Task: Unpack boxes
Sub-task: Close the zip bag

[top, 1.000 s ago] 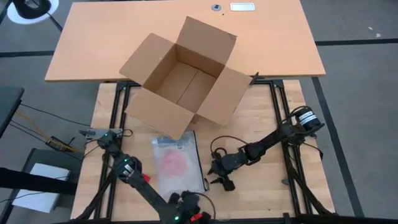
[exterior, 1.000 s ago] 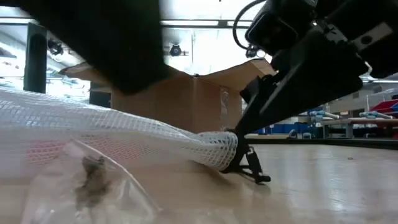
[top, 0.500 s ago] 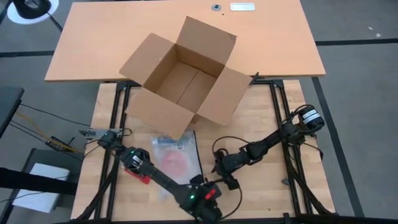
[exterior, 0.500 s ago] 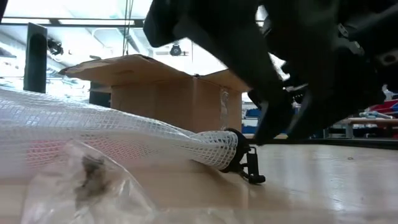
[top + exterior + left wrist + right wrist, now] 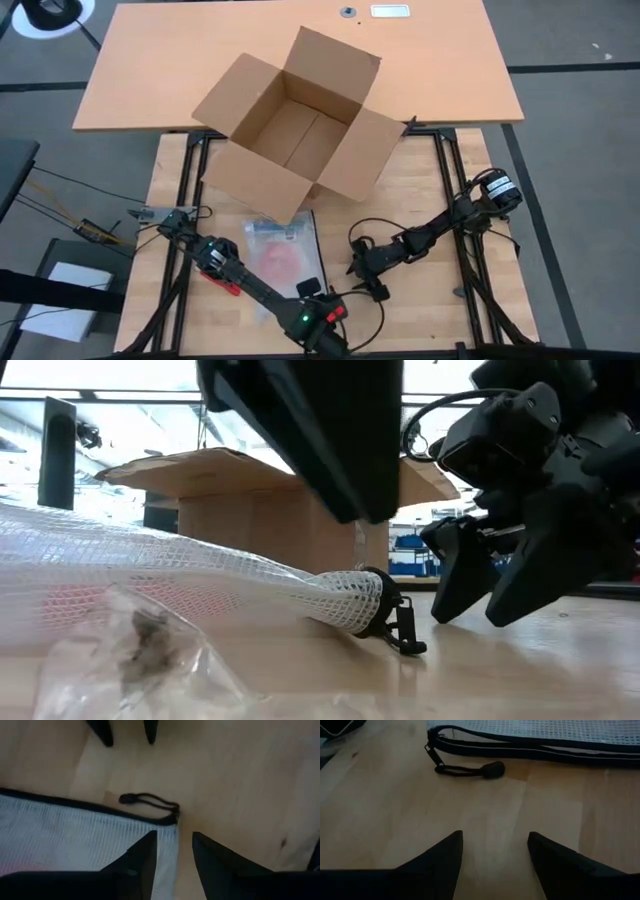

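The brown cardboard carton stood at the far side of the work area with all four flaps spread open, straddling the edge between the orange desk and the wooden bench, and nothing showed inside it from above. Nearer the arms, a white mesh zip pouch lay flat on the bench just in front of the carton, with something pink visible through it; its black zipper pull cord trailed off one corner onto the bare wood. The left claw hovered over that corner of the pouch, fingers parted a moderate way with nothing between them. The right claw sat low over the bench just beside the pouch, facing the zipper cord, its fingers spread wide and holding nothing. In the low view the right claw hung just above the wood, close to the zipper end of the pouch without touching it
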Available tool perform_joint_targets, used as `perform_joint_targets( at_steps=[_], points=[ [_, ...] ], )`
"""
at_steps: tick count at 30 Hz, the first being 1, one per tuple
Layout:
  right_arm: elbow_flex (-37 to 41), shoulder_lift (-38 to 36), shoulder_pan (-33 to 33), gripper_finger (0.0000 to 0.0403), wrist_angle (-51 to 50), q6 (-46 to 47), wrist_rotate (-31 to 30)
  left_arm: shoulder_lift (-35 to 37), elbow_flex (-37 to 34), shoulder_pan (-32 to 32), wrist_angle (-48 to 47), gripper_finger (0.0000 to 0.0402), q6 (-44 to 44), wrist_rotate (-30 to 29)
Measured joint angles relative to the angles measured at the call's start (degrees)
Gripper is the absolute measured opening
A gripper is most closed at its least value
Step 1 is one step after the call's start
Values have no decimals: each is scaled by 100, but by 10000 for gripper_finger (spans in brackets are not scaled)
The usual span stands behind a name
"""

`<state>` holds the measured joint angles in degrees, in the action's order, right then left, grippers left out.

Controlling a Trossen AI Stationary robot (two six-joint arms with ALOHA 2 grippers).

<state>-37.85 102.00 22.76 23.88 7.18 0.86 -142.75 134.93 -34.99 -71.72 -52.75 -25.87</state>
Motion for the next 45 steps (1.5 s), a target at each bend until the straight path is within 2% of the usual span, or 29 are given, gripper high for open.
perform_joint_targets(
  at_steps=[18, 21, 23, 26, 28, 38, 45],
  points=[
    [4, 4, 0, 226, 235, 31, 2, 47, -1560, 150, 1150, 134, 7, -129],
    [4, 4, 17, 226, 197, 74, 2, 37, -1589, 203, 1276, 121, -44, -127],
    [4, 5, 37, 226, 209, 187, 2, 29, -1591, 230, 1359, 97, -156, -126],
    [4, 7, 42, 226, 212, 522, 6, 21, -1593, 261, 1535, 35, -173, -127],
    [4, 7, 42, 226, 234, 946, 75, 14, -1598, 272, 1669, 13, -176, -177],
    [4, 7, 388, 213, 618, 3026, 498, -33, -1328, 296, 1782, 6, -790, -185],
    [-188, 7, 604, 182, 592, 3441, -58, -56, -1163, 290, 1851, 6, -927, -155]
  ],
)
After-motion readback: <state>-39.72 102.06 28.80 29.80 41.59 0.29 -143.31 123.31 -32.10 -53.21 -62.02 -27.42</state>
